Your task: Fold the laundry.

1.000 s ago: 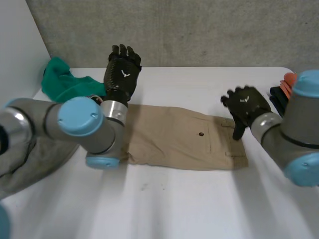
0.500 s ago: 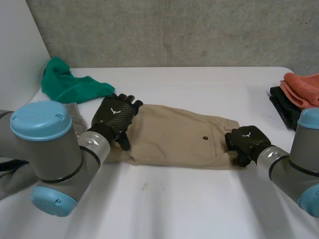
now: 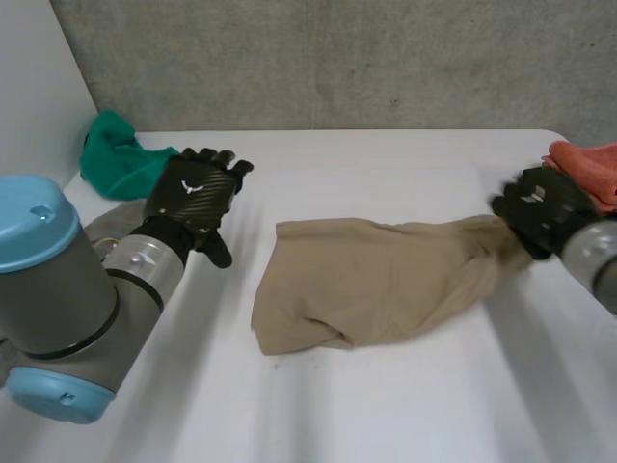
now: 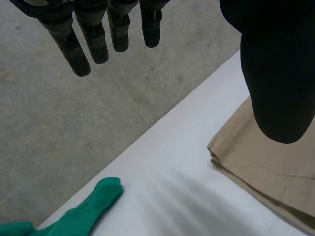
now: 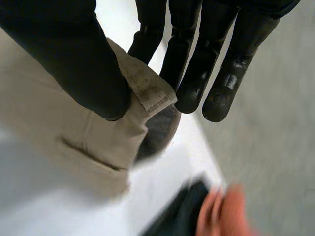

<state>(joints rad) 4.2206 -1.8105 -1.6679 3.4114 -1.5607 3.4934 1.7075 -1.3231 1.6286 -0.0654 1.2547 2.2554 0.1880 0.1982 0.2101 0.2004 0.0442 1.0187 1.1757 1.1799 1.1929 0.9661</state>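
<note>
Tan shorts (image 3: 371,280) lie bunched on the white table (image 3: 386,405), stretched toward the right. My right hand (image 3: 535,207) is shut on their right end, at the waistband (image 5: 147,88), which it pinches between thumb and fingers and lifts off the table. My left hand (image 3: 198,198) hovers open to the left of the shorts, fingers straight, holding nothing. In the left wrist view the shorts' folded edge (image 4: 266,172) lies beneath its thumb (image 4: 280,73).
A green cloth (image 3: 120,159) lies at the back left corner, also as green cloth (image 4: 78,211) beyond the left fingertips. A grey garment (image 3: 120,217) lies under my left arm. Orange and dark folded clothes (image 3: 583,164) are stacked at the right edge.
My right hand closed on the shorts' right end and pulled it up and to the right, crumpling the flat shorts. My left hand drew back to the left, off the cloth.
</note>
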